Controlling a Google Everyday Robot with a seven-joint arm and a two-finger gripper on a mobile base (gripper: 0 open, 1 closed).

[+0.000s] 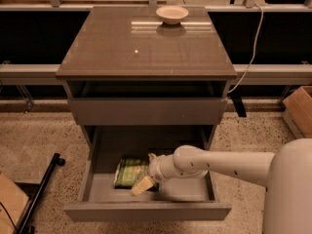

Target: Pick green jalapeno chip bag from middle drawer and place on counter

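Green foil, the jalapeno chip bag (129, 171) lay flat in the open middle drawer (146, 211), not yet lifted. My hand (146, 175) sat at its right edge, spread open. The lift to the surface (195, 52) was left to do.

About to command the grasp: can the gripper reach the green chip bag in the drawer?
Probably yes: the gripper sits inside the open middle drawer beside the green jalapeno chip bag, with nothing covering it.
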